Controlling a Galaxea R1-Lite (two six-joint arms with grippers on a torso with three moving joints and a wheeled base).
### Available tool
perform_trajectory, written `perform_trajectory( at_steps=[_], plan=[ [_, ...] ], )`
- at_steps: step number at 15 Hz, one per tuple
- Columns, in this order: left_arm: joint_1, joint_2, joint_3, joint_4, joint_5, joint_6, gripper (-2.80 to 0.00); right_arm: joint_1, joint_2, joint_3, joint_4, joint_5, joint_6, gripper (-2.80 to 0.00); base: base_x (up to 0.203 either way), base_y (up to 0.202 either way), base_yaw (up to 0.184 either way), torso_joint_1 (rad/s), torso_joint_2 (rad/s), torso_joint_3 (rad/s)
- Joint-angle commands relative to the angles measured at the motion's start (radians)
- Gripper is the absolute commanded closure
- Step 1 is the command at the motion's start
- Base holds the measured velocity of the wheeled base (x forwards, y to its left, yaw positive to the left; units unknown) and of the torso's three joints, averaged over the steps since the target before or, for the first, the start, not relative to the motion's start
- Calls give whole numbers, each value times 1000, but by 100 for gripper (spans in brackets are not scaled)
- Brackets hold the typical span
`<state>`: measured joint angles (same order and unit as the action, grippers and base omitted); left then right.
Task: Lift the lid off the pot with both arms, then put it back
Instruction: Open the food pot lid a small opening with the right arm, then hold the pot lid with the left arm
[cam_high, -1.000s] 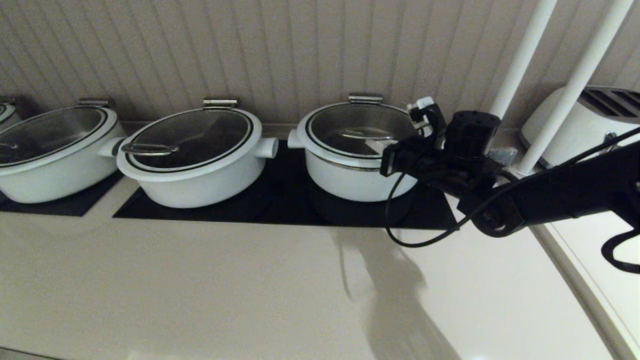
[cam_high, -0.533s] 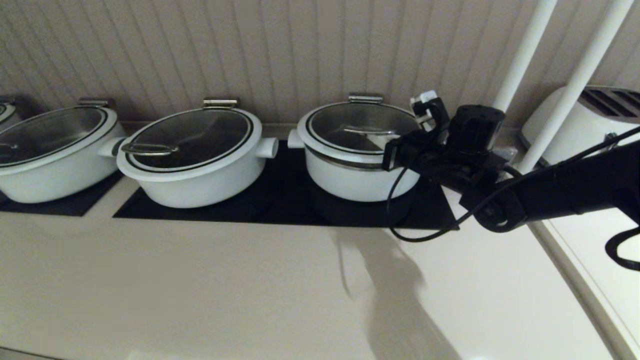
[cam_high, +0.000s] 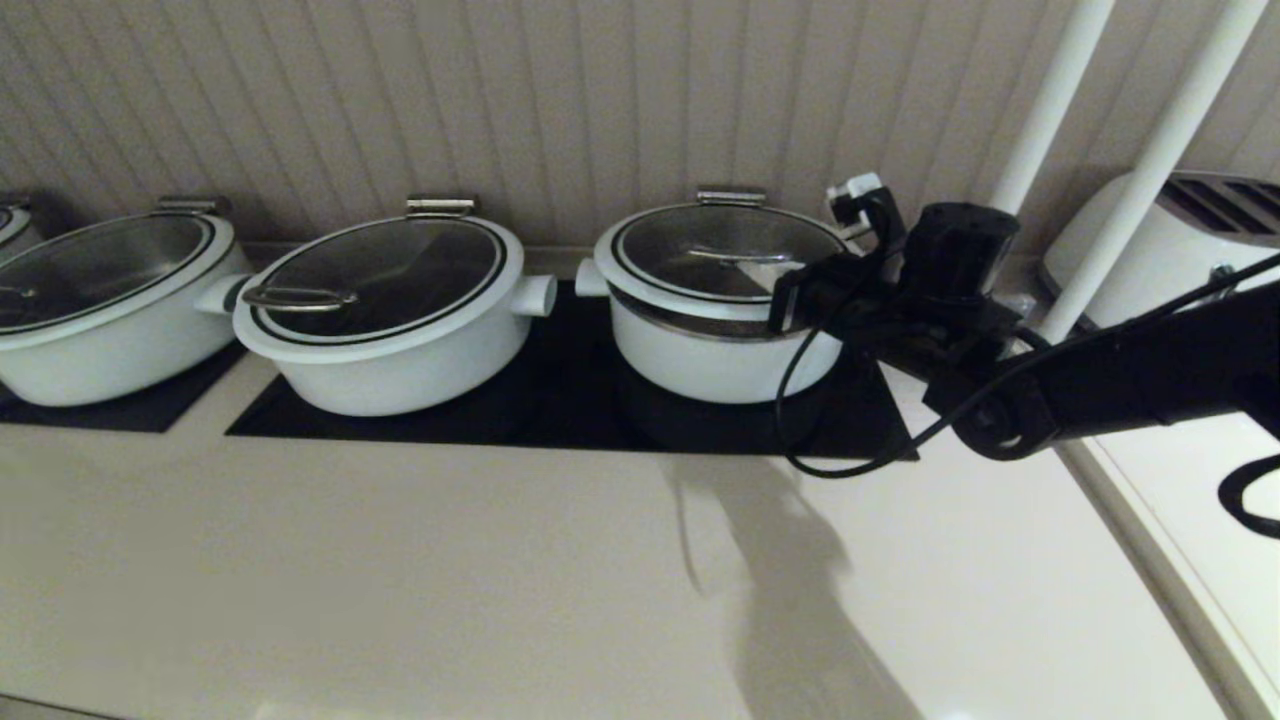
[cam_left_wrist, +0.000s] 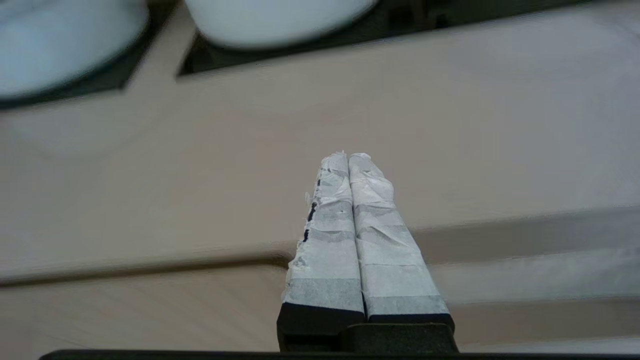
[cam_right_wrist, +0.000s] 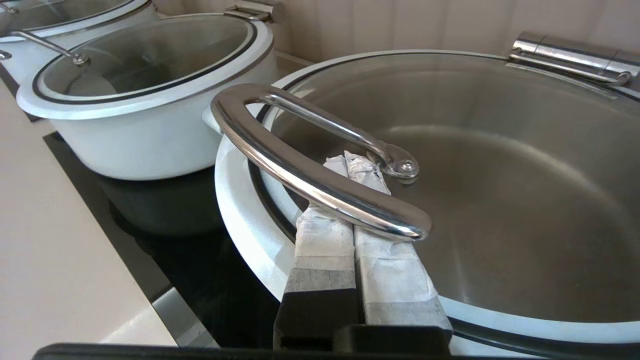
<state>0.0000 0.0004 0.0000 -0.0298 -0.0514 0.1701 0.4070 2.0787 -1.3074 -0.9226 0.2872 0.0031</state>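
The pot stands at the right end of the black hob. Its glass lid is tipped up at the near side, and a steel band shows under its white rim. My right gripper comes in from the right. In the right wrist view its taped fingers are shut together and pass under the lid's steel handle, which rests across them above the lid. My left gripper is shut and empty over the beige counter, out of the head view.
Two wider white pots with glass lids stand to the left on the hob. Two white poles and a white toaster are at the right. A steel hinge bracket sits behind the pot.
My right gripper has risen a little under the handle. The lid's near side has come up with it, showing more of the steel band below the rim.
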Motion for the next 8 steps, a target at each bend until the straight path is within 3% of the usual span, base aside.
perform_trajectory(
  at_steps=[1,3,5,8],
  plan=[
    [0,0,0,-27,-10,-1,0,1,-6,0,-6,3,0,0,0,0,0,0,0,0],
    [1,3,-9,-24,-23,-4,0,1,-8,0,-6,3,-2,0,0,0,0,0,0,0],
    [0,49,-59,-24,-77,-6,0,1,-8,0,-6,3,-2,0,0,0,0,0,0,0],
    [-2,234,-176,-31,-135,-7,0,1,-6,-17,-4,3,-2,0,0,0,0,0,0,0]
  ],
)
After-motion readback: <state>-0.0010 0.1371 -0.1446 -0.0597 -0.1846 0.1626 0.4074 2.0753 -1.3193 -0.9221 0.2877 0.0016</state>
